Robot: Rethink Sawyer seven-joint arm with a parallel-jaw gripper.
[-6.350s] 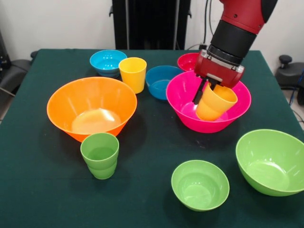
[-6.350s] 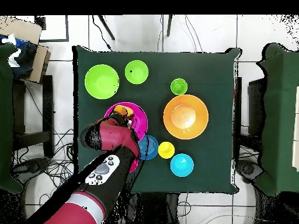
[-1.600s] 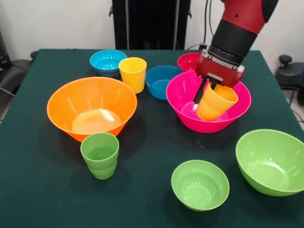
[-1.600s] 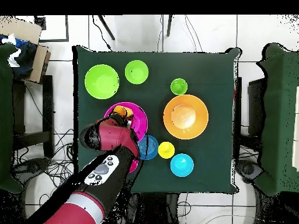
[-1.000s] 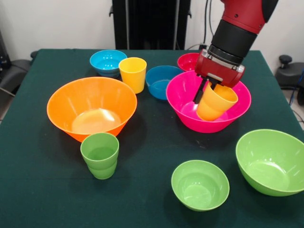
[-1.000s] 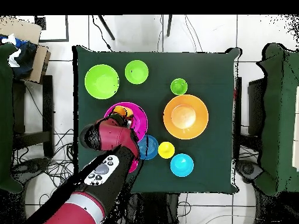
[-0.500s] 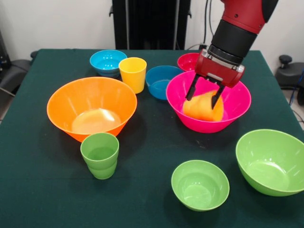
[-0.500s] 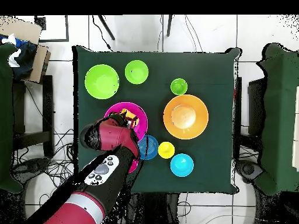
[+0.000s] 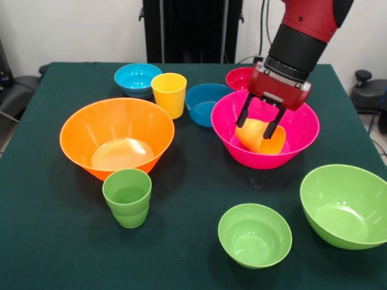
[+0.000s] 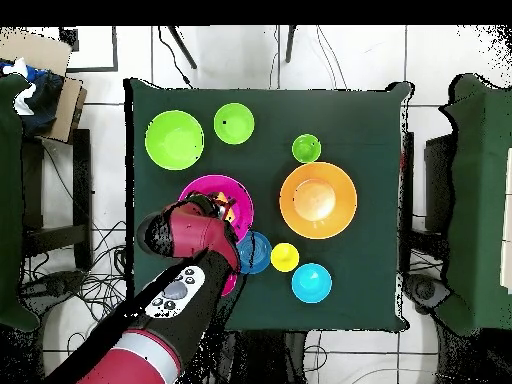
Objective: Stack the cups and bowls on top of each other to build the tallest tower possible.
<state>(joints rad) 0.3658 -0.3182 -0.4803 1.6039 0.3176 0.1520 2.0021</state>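
From the front, the arm comes down from the top right and its gripper (image 9: 256,122) hangs over the pink bowl (image 9: 265,128) with its two dark fingers (image 9: 242,115) spread apart. The orange cup (image 9: 261,136) lies on its side inside that bowl, mouth toward the right, between and below the fingertips; whether they touch it I cannot tell. Behind the pink bowl sits the red bowl (image 9: 239,77), and just to its left the dark blue bowl (image 9: 206,103). The yellow cup (image 9: 169,94) stands upright beside that one, with the light blue bowl (image 9: 137,79) behind it. The big orange bowl (image 9: 117,137) sits at the left, and the green cup (image 9: 127,197) stands upright right in front of it. Toward the near edge are the small green bowl (image 9: 254,234) and, at the right, the big green bowl (image 9: 346,205). All rest on the dark green table (image 9: 54,241).

From overhead, the arm (image 10: 190,240) covers the lower left part of the pink bowl (image 10: 232,190), and only a speck of orange shows inside it. The two green bowls (image 10: 174,139) (image 10: 233,123) lie above it, well apart from the orange bowl (image 10: 318,199) at the right. The green cup (image 10: 306,148) sits just above that bowl; the yellow cup (image 10: 284,257) and light blue bowl (image 10: 311,283) lie below it. The dark blue bowl (image 10: 255,252) peeks out beside the arm.
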